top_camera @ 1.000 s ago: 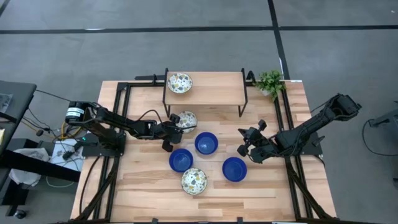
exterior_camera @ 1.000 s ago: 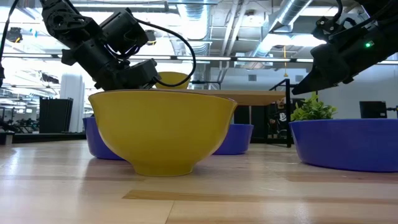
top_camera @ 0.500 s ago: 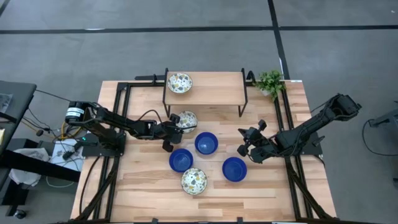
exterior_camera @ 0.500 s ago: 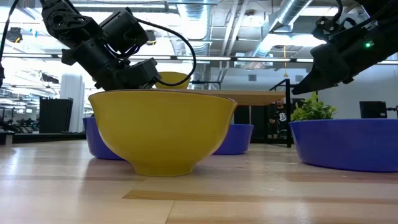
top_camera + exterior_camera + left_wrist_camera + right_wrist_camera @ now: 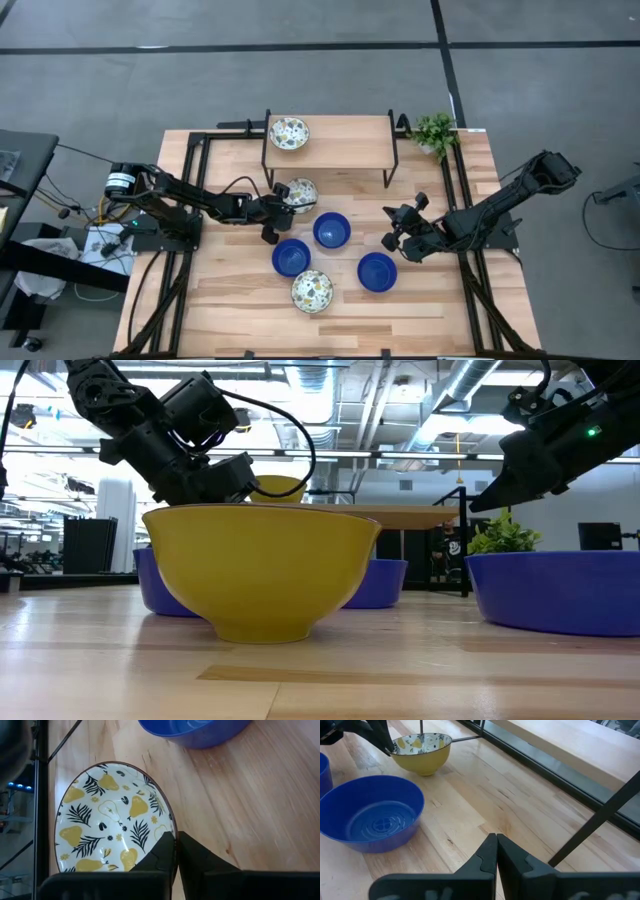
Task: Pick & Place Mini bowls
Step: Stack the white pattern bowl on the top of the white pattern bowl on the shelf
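here the left gripper (image 5: 283, 194) is pinching the rim of a patterned bowl (image 5: 299, 193), its fingers (image 5: 165, 851) pressed thin over the bowl's edge, one inside and one outside. this bowl, yellow outside with a pear and leaf print inside, is sitting on the table (image 5: 230, 290) just in front of the shelf (image 5: 340, 140). beyond the gripper, a blue bowl (image 5: 332, 230) is lying near the held one, and another blue bowl (image 5: 291, 256) is resting beside the gripper's wrist. a second patterned bowl (image 5: 312, 291) is sitting further out past that one. a third patterned bowl (image 5: 289, 132) is standing on the shelf, up behind the left gripper. the right gripper (image 5: 391, 240) is hovering with its fingers (image 5: 490, 851) pressed together and gripping nothing, just beside the third blue bowl (image 5: 377, 271). a plant (image 5: 435, 131) is standing at the table's far corner.
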